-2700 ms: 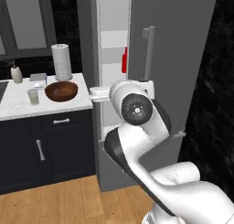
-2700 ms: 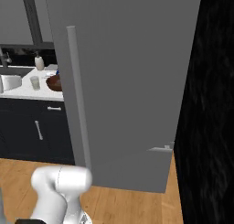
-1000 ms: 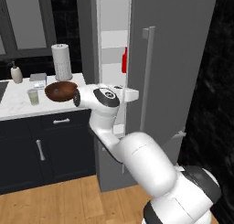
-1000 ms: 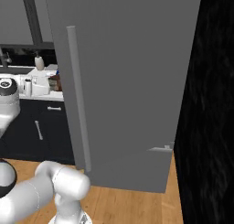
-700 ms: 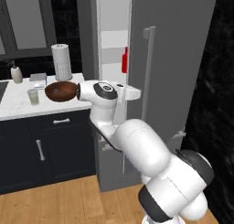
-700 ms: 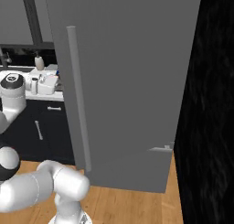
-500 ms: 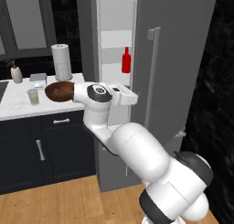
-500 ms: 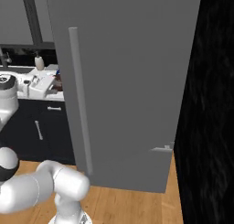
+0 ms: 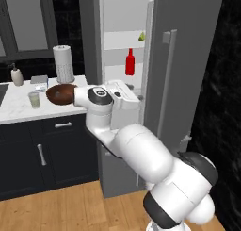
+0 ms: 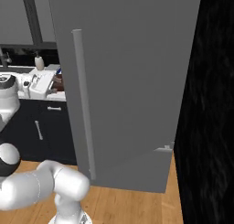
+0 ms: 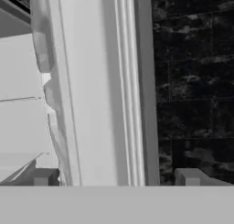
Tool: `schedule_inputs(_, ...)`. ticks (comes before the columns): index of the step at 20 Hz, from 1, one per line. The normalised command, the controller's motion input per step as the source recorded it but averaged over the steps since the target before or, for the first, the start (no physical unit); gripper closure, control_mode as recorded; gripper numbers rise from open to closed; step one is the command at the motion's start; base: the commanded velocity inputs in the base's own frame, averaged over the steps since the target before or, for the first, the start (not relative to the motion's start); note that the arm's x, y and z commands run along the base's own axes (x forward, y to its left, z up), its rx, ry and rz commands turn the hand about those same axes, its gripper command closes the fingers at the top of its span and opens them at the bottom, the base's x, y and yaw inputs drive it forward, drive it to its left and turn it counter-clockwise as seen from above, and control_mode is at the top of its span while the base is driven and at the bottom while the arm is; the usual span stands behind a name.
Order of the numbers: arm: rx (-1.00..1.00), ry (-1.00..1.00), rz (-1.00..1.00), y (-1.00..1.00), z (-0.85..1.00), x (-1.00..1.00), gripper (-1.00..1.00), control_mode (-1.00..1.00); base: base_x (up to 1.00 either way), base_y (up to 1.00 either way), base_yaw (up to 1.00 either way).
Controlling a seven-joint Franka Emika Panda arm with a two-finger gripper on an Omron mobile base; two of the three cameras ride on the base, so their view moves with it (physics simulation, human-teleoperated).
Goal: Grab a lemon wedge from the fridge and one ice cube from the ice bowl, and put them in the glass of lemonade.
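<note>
Claw (image 11: 116, 178) tips stand well apart with nothing between them, aimed along the inner edge of the fridge (image 9: 188, 46) door. That door stands partly open on white shelves: a small yellow-green wedge (image 9: 141, 36) on an upper one, a red bottle (image 9: 130, 62) below it. Left of the fridge, on the tabletop (image 9: 19, 110), sits the ice bowl (image 9: 60, 93) (partly behind the arm), then the glass of lemonade (image 9: 34, 99), with a paper towel roll (image 9: 63, 64) behind.

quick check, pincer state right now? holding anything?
Pincer: open and empty, fingertips wide apart, nothing between them, pointed at the edge of the fridge door.
</note>
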Motion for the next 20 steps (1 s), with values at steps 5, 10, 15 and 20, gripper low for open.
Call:
schedule_inputs(5,0.00,0.06,-0.11,0.12,-0.15,1.00,-1.00,-1.00,0.00,0.00,0.00)
schedule_inputs(10,0.01,0.09,-0.11,-0.49,-0.18,0.59,-1.00,-1.00,0.00,0.00,0.00)
schedule_inputs(15,0.13,0.02,-0.11,-1.00,-0.04,-0.63,-1.00,-1.00,0.00,0.00,0.00)
schedule_inputs(20,0.21,0.00,-0.06,-1.00,0.00,-1.00,-1.00,-1.00,0.00,0.00,0.00)
